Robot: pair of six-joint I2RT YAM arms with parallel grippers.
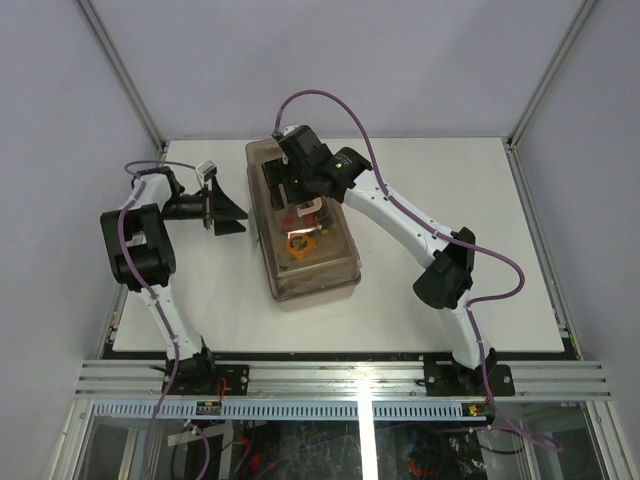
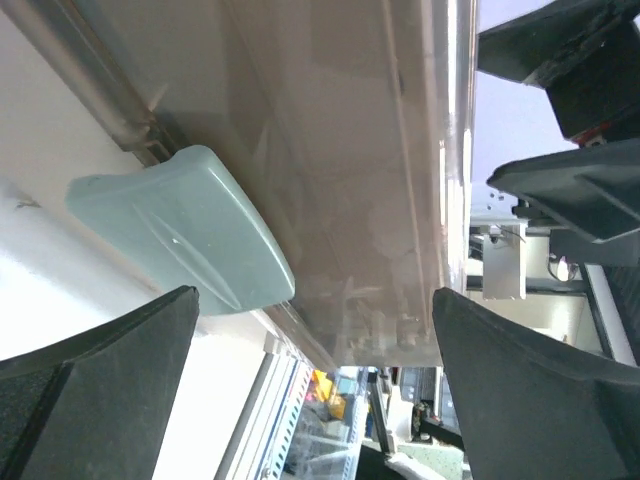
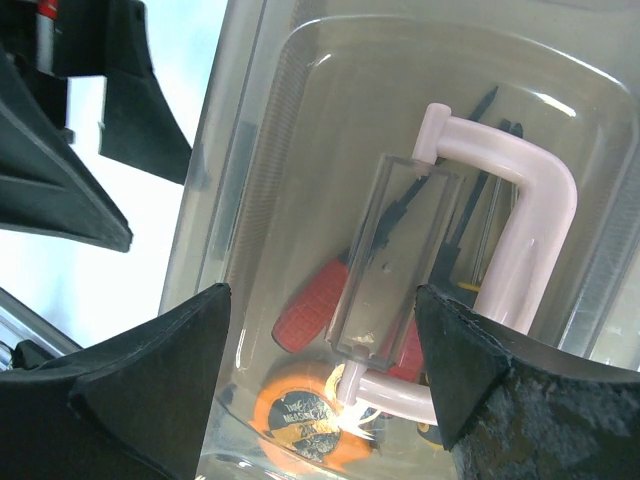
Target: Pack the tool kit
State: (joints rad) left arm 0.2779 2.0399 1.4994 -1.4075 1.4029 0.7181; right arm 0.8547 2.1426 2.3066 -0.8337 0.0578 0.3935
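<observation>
Top: large beige plastic toolbox [image 1: 300, 288], translucent brown lid [image 1: 325, 262] shut, is set mid white table [image 1: 470, 180] | Left wrist alone: pale green latch [image 2: 190, 225] on toolbox side is shown, left gripper [image 2: 315, 385] spread wide before it | Right wrist alone: pink handle [image 3: 545, 200] on lid is shown, orange tape measure [image 3: 305, 425] and red-gripped tool [image 3: 310, 305] inside toolbox, right gripper [image 3: 320, 385] held wide above toolbox
</observation>
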